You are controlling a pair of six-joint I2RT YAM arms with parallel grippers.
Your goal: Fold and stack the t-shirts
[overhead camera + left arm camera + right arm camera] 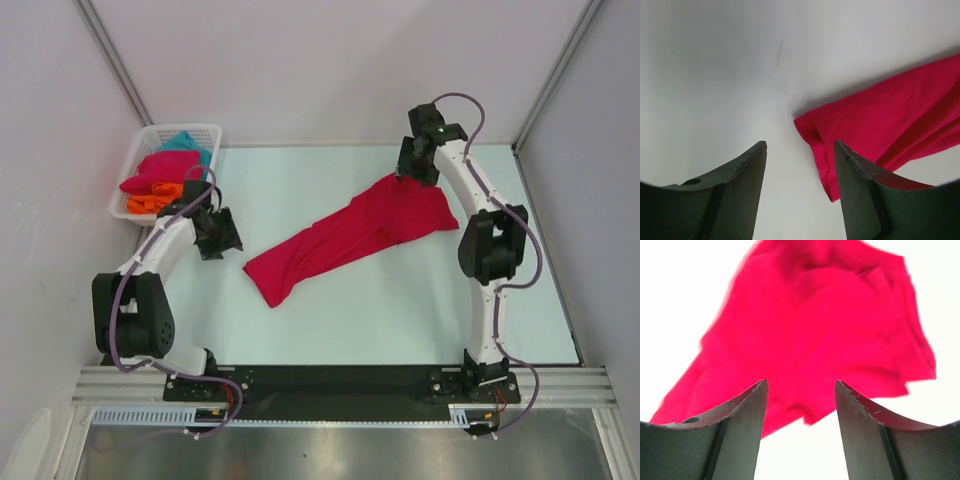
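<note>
Pale table (pixel 330 320) fills the middle of the top view. One crimson t-shirt (pixel 350 235) lies on it, drawn out in a crumpled diagonal band from near-left to far-right, narrow at the near-left end, wider and bunched at the far-right end. Right arm (pixel 480 230) curves up the right side of the table to the shirt's far end. Left arm (pixel 165 250) bends along the left side. White mesh basket (pixel 135 170) sits at the far-left corner of the table. In it a pink t-shirt (pixel 155 172) lies on top in the middle, an orange t-shirt (pixel 150 203) at the near side and a teal t-shirt (pixel 185 142) at the far side, all bunched. Right gripper (pixel 800 382) is at the far-right end of the crimson shirt. Its wrist view shows the fingers parted with nothing clasped, the cloth spread beyond them; whether a tip touches the cloth I cannot tell. Left gripper (pixel 800 145) is just right of the basket, short of the shirt's near-left end. Its fingers stand parted over bare table and hold nothing, the shirt's hem just beyond the right finger.
</note>
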